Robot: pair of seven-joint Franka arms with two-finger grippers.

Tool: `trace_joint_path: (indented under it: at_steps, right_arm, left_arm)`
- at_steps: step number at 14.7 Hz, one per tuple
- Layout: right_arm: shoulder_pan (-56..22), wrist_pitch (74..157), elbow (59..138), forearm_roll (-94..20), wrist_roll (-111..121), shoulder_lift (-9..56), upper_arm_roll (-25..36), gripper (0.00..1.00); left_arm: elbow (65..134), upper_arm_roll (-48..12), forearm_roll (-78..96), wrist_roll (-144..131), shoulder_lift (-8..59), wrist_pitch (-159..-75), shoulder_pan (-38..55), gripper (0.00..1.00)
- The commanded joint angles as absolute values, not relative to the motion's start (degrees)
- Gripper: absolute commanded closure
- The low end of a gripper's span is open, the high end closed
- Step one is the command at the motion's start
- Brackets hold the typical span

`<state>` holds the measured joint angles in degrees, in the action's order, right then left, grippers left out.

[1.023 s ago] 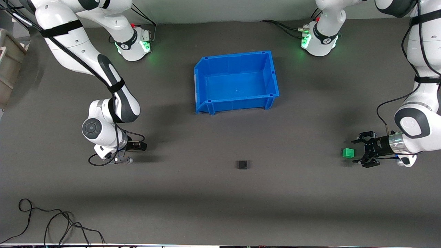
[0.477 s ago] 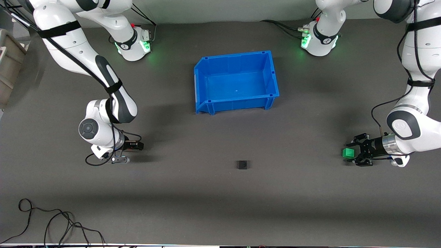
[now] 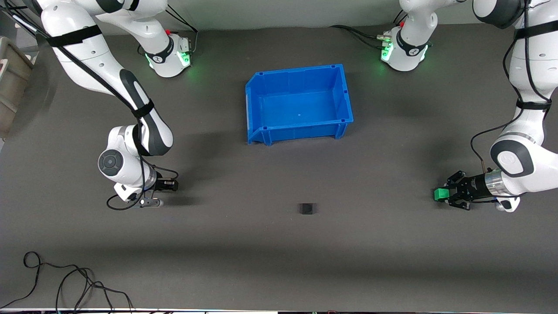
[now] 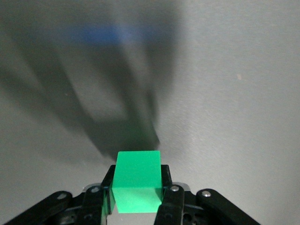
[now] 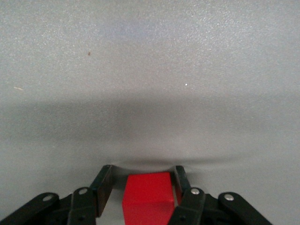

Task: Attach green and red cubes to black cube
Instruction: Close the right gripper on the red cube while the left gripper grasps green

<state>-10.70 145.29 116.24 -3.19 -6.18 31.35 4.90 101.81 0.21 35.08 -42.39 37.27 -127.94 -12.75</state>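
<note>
The black cube [image 3: 307,209] sits alone on the grey mat, nearer to the front camera than the blue bin. My left gripper [image 3: 444,195] is low at the mat at the left arm's end of the table, shut on the green cube [image 3: 440,194]. The left wrist view shows both fingers pressed on the green cube [image 4: 138,178]. My right gripper [image 3: 171,185] is low at the right arm's end of the table. In the right wrist view its fingers [image 5: 104,180] straddle the red cube [image 5: 147,192], with a gap on one side. The red cube is hidden in the front view.
An open blue bin [image 3: 301,131] stands mid-table, nearer the robots' bases. Loose black cables [image 3: 65,283] lie at the front edge toward the right arm's end. A beige container [image 3: 11,83] sits off the table's right-arm end.
My left gripper moved onto the green cube and closed on it. My right gripper shifted slightly toward the right arm's end of the table.
</note>
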Motion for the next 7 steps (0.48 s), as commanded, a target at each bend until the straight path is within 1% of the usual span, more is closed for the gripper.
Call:
trace_joint_path:
  at_steps: [1,3,5,7]
  right_arm:
    - [-10.55,147.21,117.42,-4.39,-4.31,30.94,4.92,0.46]
    - [-10.2,148.09,117.33,-4.39,-4.31,31.29,4.92,0.46]
    - [-10.11,148.8,117.25,-4.39,-4.31,31.73,4.92,0.46]
    - [-10.11,148.89,116.98,-4.39,-4.31,31.99,4.92,0.46]
  left_arm:
    - [98.2,0.52,35.86,-45.77,35.51,-121.84,-13.36,0.94]
    - [93.89,0.7,35.69,-52.43,35.25,-115.26,-14.41,0.94]
    - [92.46,0.53,35.68,-58.6,34.98,-114.08,-14.24,0.94]
    - [92.29,0.27,35.77,-62.82,34.45,-114.7,-12.93,0.94]
